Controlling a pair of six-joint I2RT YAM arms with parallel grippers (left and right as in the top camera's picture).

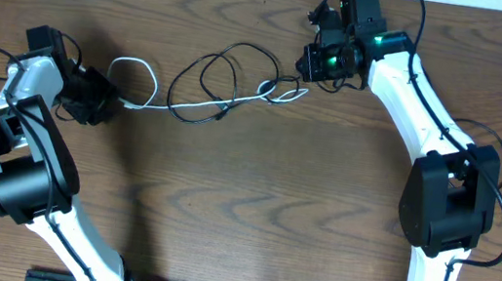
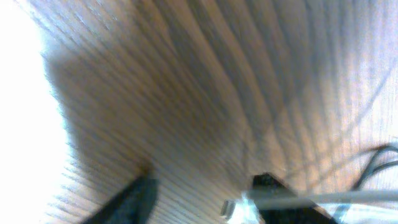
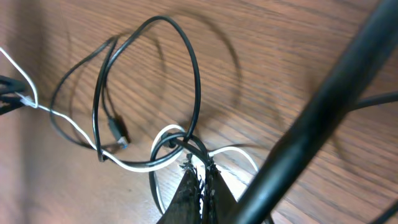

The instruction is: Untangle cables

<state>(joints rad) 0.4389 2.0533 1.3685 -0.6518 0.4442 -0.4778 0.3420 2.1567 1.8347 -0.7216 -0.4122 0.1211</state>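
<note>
A white cable (image 1: 147, 75) runs from the left gripper (image 1: 99, 100) across the table to a knot of small loops (image 1: 282, 92) by the right gripper (image 1: 301, 81). A black cable (image 1: 218, 62) lies in loose loops over it. In the right wrist view the right gripper (image 3: 200, 169) is shut on the black cable (image 3: 193, 68) where it crosses the white cable (image 3: 134, 167); a black plug (image 3: 118, 132) lies free. The blurred left wrist view shows the left gripper (image 2: 205, 182) with its fingers apart. The white cable (image 2: 329, 198) and its plug (image 2: 233, 210) lie against the right finger.
The arm's own thick black wire (image 3: 323, 112) crosses the right wrist view diagonally. The wooden table (image 1: 252, 200) stretches bare toward the front. Both arm bases stand at the front edge, and a white wall borders the far side.
</note>
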